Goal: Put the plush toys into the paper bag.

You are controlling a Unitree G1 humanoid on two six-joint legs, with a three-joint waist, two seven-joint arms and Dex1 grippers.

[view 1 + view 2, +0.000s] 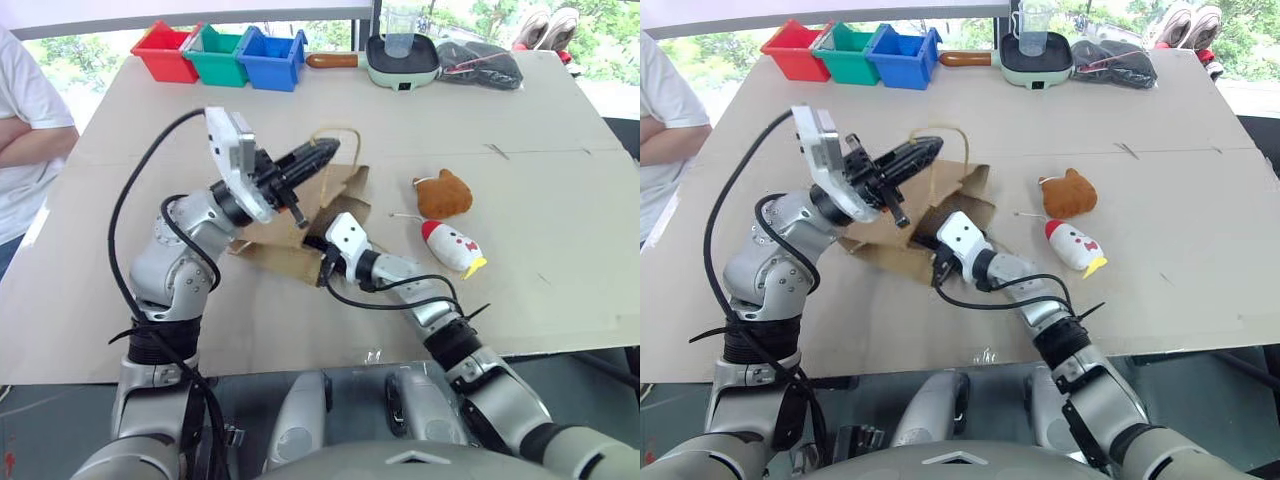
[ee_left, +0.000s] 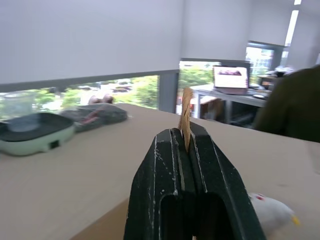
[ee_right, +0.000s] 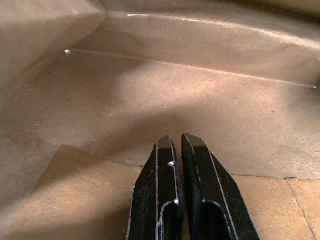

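Note:
The brown paper bag (image 1: 283, 262) lies on its side on the table, its mouth facing the toys. My left gripper (image 1: 328, 149) is raised over it and shut on the bag's tan handle (image 2: 186, 107), holding the top edge up. My right gripper (image 3: 176, 142) reaches into the bag's mouth, shut, with nothing between its fingers; bare brown paper lies ahead of it. The brown furry plush toy (image 1: 443, 195) and the white plush toy (image 1: 452, 247) with red spots and a yellow tip lie on the table to the right of the bag, apart from both grippers.
Red (image 1: 165, 50), green (image 1: 220, 52) and blue (image 1: 270, 57) bins stand at the far edge. Beside them are a pale green pan (image 1: 402, 62) holding a clear cup and a dark pouch (image 1: 480, 63). A person in white (image 1: 25, 130) stands at the left.

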